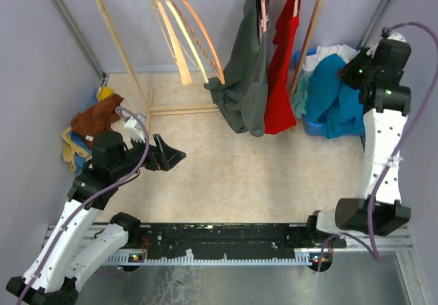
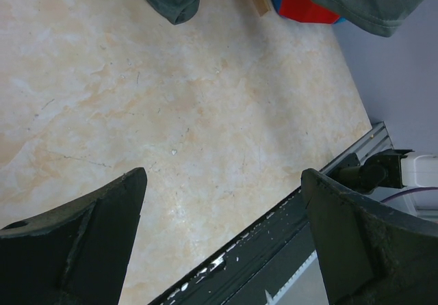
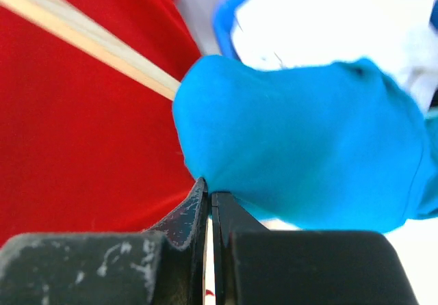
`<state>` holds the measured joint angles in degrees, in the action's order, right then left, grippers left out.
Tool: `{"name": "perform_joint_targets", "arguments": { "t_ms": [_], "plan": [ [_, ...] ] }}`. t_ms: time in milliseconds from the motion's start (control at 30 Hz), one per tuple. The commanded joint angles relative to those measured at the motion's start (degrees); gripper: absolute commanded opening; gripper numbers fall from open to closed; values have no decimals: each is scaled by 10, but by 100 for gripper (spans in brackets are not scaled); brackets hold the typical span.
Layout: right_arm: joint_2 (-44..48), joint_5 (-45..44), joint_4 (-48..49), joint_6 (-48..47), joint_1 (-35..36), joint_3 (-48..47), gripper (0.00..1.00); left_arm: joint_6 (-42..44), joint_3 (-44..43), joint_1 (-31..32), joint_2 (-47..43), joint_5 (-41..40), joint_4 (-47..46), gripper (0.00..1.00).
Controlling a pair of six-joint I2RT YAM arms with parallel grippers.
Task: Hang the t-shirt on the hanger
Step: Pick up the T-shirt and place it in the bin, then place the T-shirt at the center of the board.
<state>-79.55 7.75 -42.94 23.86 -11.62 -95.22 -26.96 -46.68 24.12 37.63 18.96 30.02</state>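
The teal-blue t-shirt (image 1: 334,93) is bunched at the far right, draped over a pile of clothes. My right gripper (image 1: 350,76) is shut on a fold of it. In the right wrist view the fingers (image 3: 210,197) pinch the blue cloth (image 3: 301,134) at its lower left edge. The thin orange hanger (image 1: 203,37) with a wavy bar hangs empty on the rail at the upper left, beside cream hangers. My left gripper (image 1: 176,157) is open and empty above the beige floor, its jaws spread wide in the left wrist view (image 2: 222,175).
A wooden rack (image 1: 109,18) spans the back. A dark grey shirt (image 1: 243,86) and a red garment (image 1: 282,72) hang on it; the red one (image 3: 82,127) is close left of my right gripper. Brown and yellow clothes (image 1: 96,120) lie at left. A blue basket (image 1: 313,124) sits under the right pile.
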Motion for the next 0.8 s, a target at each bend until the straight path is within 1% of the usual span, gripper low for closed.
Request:
{"name": "perform_joint_targets", "arguments": {
  "t_ms": [0,200,300,367,433,533,667,767],
  "plan": [
    [81,40,-17,18,4,-135,0,6,-35,1,-5,3,10,100],
    [94,99,-67,47,3,-306,0,16,-62,1,-8,-7,36,100],
    [91,132,-75,67,4,-381,0,19,-70,1,-13,-11,46,100],
    [91,141,-74,80,4,-408,0,21,-72,1,-19,-13,53,100],
    [92,141,-77,86,4,-415,0,21,-72,1,-27,-14,55,100],
    [104,171,-69,99,4,-389,0,21,-70,1,-35,-16,64,100],
    [172,251,21,140,4,-262,0,24,-69,1,-42,-21,75,100],
    [213,372,124,208,4,-163,0,26,-69,1,-43,-21,76,100]
  ]
}}
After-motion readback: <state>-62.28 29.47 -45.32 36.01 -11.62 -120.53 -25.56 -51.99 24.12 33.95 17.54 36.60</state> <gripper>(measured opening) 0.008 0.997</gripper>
